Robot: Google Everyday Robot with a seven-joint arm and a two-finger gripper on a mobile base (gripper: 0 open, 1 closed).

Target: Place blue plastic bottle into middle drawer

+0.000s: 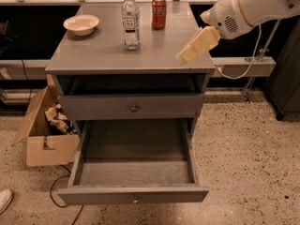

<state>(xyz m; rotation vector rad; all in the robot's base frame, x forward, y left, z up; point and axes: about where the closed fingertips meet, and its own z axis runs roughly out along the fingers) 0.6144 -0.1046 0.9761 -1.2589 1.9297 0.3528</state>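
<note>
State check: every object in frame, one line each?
blue plastic bottle: upright, capped, on cabinet top
red can: upright, beside bottle
bowl: upright, left of bottle
middle drawer: pulled open, empty
upper drawer: shut
cardboard box: flaps open, on floor
gripper: above top's right edge, apart from bottle

The blue plastic bottle (131, 22), clear with a white cap and white label, stood upright on the cabinet top (103, 55). The middle drawer (135, 173) was pulled out, showing its flat grey floor. The gripper (185, 56) hovered over the top's right front edge, apart from the bottle.
</note>
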